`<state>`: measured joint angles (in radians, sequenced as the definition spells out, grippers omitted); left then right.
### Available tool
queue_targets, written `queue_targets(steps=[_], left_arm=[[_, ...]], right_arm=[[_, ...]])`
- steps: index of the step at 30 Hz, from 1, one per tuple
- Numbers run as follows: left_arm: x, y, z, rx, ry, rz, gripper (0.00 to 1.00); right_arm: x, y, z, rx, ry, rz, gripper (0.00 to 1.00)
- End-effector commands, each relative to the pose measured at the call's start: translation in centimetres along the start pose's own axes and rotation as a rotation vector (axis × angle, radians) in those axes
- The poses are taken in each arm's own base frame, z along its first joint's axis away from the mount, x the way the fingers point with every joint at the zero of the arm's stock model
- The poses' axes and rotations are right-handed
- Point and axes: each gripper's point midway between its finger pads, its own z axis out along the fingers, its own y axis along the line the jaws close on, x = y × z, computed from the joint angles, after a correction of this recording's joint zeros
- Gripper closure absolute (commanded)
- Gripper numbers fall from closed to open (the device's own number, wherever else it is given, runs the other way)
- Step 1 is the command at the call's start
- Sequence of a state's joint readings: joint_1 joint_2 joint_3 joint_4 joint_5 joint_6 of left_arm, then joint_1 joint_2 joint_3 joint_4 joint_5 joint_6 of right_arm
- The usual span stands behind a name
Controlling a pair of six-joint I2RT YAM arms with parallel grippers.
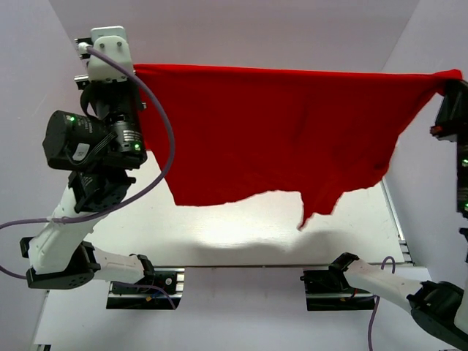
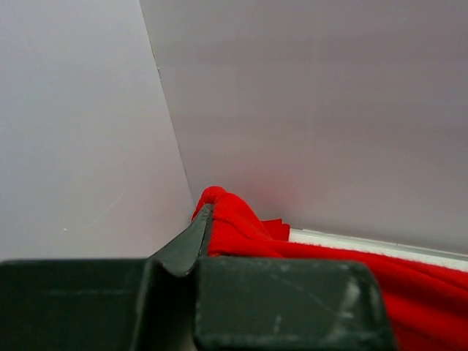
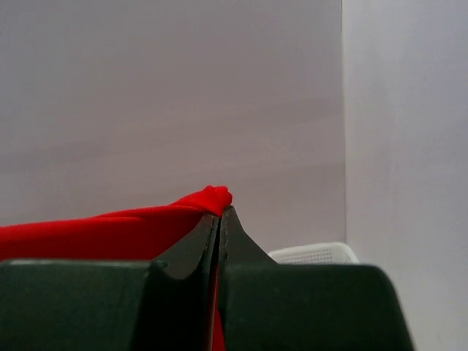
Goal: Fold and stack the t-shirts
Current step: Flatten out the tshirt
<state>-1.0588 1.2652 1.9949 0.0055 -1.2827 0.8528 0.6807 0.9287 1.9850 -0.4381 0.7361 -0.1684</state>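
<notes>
A bright red t-shirt (image 1: pixel 278 131) hangs spread out in the air above the table, stretched between both arms. My left gripper (image 1: pixel 134 67) is shut on its upper left corner; in the left wrist view the red cloth (image 2: pixel 241 223) bunches at the tips of my left gripper (image 2: pixel 207 212). The right gripper (image 1: pixel 447 80) is shut on the upper right corner, and in the right wrist view a small fold of red cloth (image 3: pixel 208 199) pokes out above the closed tips of that gripper (image 3: pixel 221 212). The shirt's lower edge hangs ragged over the table.
The white table (image 1: pixel 241 234) lies below the hanging shirt, with white walls on the left, back and right. A white mesh basket (image 3: pixel 314 254) shows low in the right wrist view, near the right wall. Both arm bases (image 1: pixel 142 281) sit at the near edge.
</notes>
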Motion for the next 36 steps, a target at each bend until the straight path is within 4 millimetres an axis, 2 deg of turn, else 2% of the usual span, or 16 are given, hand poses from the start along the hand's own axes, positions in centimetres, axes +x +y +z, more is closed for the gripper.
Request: queue_targets(steps=[1,4,7,13,14,16,17,19,22,23,30,32,33,34,35,36], left_arm=[[-1.0,2.3,0.0,-0.031,-0.004,-0.038,1.00],[-1.1,3.6,-0.3,-0.037,-0.009,-0.084,1.00],[0.4,1.9,-0.3,-0.015,-0.002,-0.038,1.00],[8.2,-7.0,-0.2,0.069,0.054,0.054,1.00],[10.8,-8.5,-0.3,0.077,0.064,0.079,1.00],[13.2,-9.5,-0.1,0.073,0.080,0.042,1.00],[14.9,-9.9,0.5,0.072,0.092,0.060,1.00],[17.6,-12.1,1.8,0.096,0.134,0.038,1.00],[21.8,-12.8,6.1,0.047,0.202,0.108,1.00],[24.7,-15.4,8.0,0.069,0.256,0.132,1.00],[41.2,-15.1,19.6,-0.025,0.517,0.161,1.00],[43.1,-16.3,22.0,0.020,0.525,0.170,1.00],[43.1,-16.4,23.8,0.018,0.507,0.157,1.00],[47.4,-17.8,24.4,0.053,0.560,0.193,1.00],[48.8,-18.2,25.1,0.058,0.570,0.195,1.00],[48.4,-18.0,26.9,0.042,0.547,0.161,1.00]], right_arm=[[-2.7,-1.5,-1.5,-0.010,-0.066,-0.008,1.00],[-3.0,-2.0,-2.2,-0.007,-0.077,0.019,1.00],[0.0,-1.4,-1.3,0.021,-0.024,-0.008,1.00],[11.6,-1.9,0.9,0.288,0.149,-0.094,1.00],[16.4,-1.3,1.0,0.302,0.223,-0.172,1.00],[18.3,-1.4,1.4,0.363,0.217,-0.154,1.00],[22.3,-0.6,1.8,0.365,0.278,-0.220,1.00],[23.7,-0.3,2.9,0.387,0.268,-0.205,1.00],[28.0,0.4,5.3,0.399,0.321,-0.268,1.00],[30.4,0.9,6.2,0.387,0.358,-0.296,1.00],[44.6,-0.8,14.0,0.387,0.558,-0.416,1.00],[47.4,-0.4,15.4,0.321,0.602,-0.431,1.00],[51.4,-0.7,16.3,0.313,0.657,-0.461,1.00],[51.3,-0.3,17.8,0.305,0.643,-0.455,1.00],[51.3,-0.1,19.3,0.296,0.642,-0.445,1.00],[54.3,-0.8,19.4,0.303,0.688,-0.470,1.00]])
